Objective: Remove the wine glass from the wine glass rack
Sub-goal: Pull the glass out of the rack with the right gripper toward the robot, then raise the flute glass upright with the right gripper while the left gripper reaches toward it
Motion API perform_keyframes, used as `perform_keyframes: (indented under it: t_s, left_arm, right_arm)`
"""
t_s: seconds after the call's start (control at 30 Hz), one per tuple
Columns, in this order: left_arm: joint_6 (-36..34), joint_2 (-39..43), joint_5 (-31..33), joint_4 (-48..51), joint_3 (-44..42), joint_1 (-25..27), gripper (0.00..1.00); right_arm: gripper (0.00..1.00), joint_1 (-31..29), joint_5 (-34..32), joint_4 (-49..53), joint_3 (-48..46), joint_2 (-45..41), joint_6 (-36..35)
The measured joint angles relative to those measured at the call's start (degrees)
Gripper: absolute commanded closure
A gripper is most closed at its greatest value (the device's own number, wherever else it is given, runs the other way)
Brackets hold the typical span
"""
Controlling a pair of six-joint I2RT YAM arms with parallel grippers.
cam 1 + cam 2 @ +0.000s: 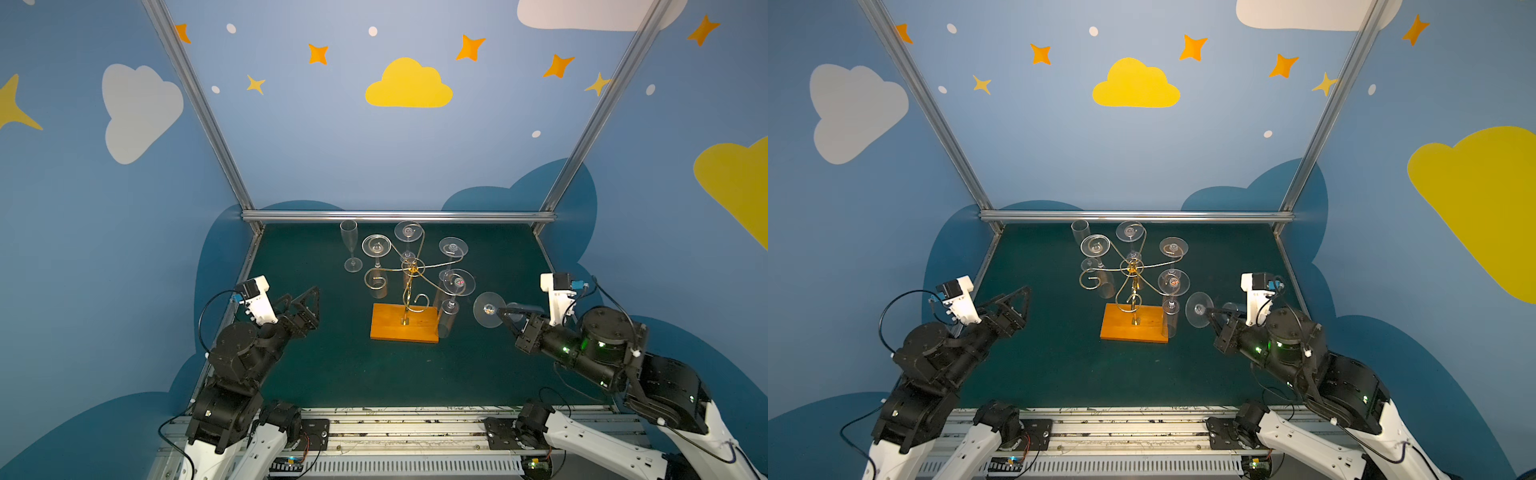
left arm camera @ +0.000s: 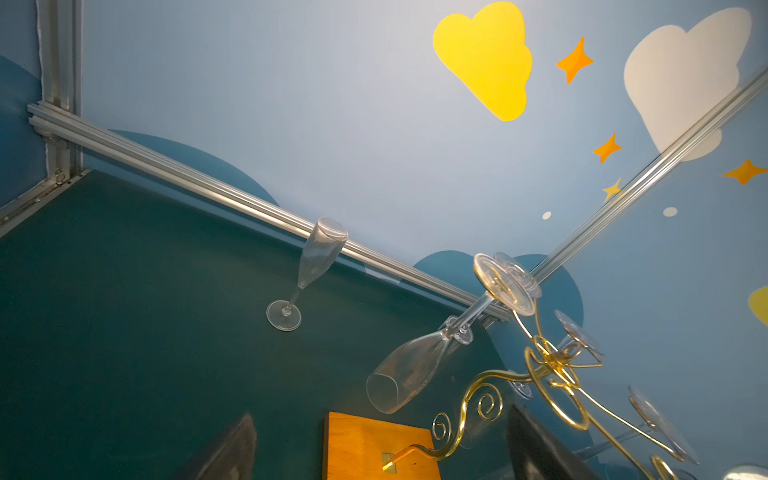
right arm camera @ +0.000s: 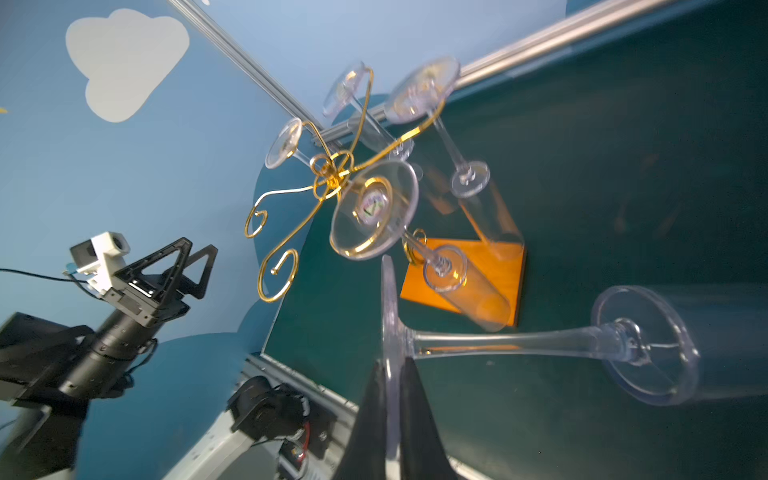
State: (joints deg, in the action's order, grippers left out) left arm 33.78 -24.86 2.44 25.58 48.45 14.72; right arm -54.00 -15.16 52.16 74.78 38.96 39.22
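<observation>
The wine glass rack point(image 1: 405, 328) point(image 1: 1133, 324) stands mid-table: gold wire arms on a post in an orange-brown wooden base, also seen in the left wrist view point(image 2: 374, 449). Several clear glasses hang upside down from its curls point(image 1: 458, 281). My right gripper point(image 1: 500, 311) point(image 1: 1210, 312) point(image 3: 390, 365) is shut on the foot disc of a wine glass point(image 1: 489, 309) point(image 3: 498, 340), held to the right of the rack and apart from it. My left gripper point(image 1: 305, 299) point(image 1: 1017, 297) point(image 2: 382, 453) hovers left of the rack, open and empty.
An upright clear flute point(image 1: 351, 249) point(image 2: 307, 270) stands on the green table behind and left of the rack. An aluminium rail point(image 1: 399, 216) and blue walls close the back and sides. Bare green mat point(image 1: 353, 374) lies in front of the rack.
</observation>
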Motion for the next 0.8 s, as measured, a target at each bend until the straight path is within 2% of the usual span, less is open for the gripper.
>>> perform_keyframes:
  t_s: [0.13, 0.23, 0.37, 0.53, 0.8]
  left_arm:
    - [-0.02, -1.14, -1.84, -0.13, 2.08, 0.0, 0.08]
    - [-0.17, -2.56, -4.07, -0.5, 4.26, 0.0, 0.08]
    - [-1.88, -6.1, -9.46, -0.85, 8.63, 0.0, 0.11]
    - [-3.96, -12.0, -19.45, -1.51, 14.45, 0.0, 0.12]
    - [-5.38, -19.76, -33.9, -3.21, 21.05, 0.74, 0.19]
  right_arm:
    - [1.0, 0.02, -1.33, -0.92, 4.39, 2.14, -13.64]
    - [1.0, 0.04, 0.15, -3.08, 5.9, 3.37, -25.24]
    - [1.0, 0.04, 5.81, -6.45, 5.99, 4.98, -40.52]
    - [1.0, 0.04, 14.36, -9.38, 5.95, 7.82, -57.13]
    - [1.0, -0.02, 27.19, -16.63, 2.8, 9.57, -75.84]
